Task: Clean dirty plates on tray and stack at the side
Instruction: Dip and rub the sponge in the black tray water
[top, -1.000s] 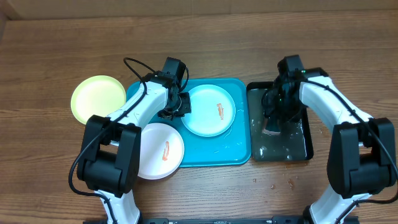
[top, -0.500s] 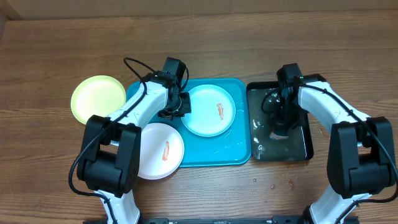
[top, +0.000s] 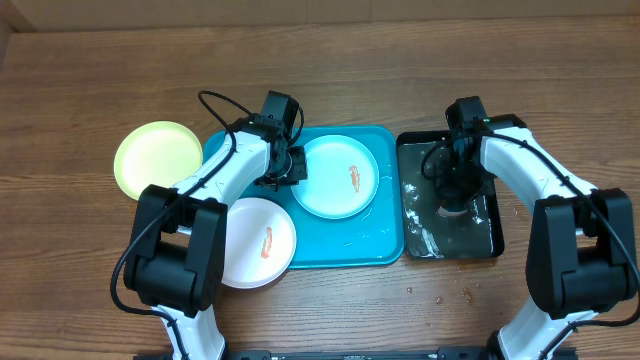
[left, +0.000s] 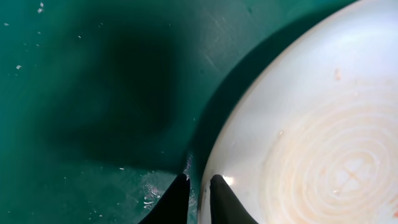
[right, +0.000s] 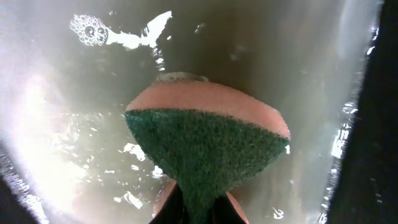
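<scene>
Plates, three in all, lay spread over the left half of the wooden table (top: 100, 60). On that table the turquoise tray (top: 372, 243) sat at the middle, and the smaller black tray (top: 489, 236) of water stood just beside it on the right. The light blue plate (top: 325, 188) lay flat in the back half of the turquoise tray with an orange-red smear near its centre. The white plate (top: 250, 250), also smeared, overhung the tray's front left corner, partly on the table. The yellow-green plate (top: 157, 158) rested on the table just left of the tray. In the black tray a sponge (right: 205, 149), green scouring face over a pink body, was dipped in the water, pinched at its lower end by the right pincer (right: 194, 206). The left pincer (left: 199, 194) stood narrow at the light blue plate's left edge, its fingers nearly together with the rim between them.
</scene>
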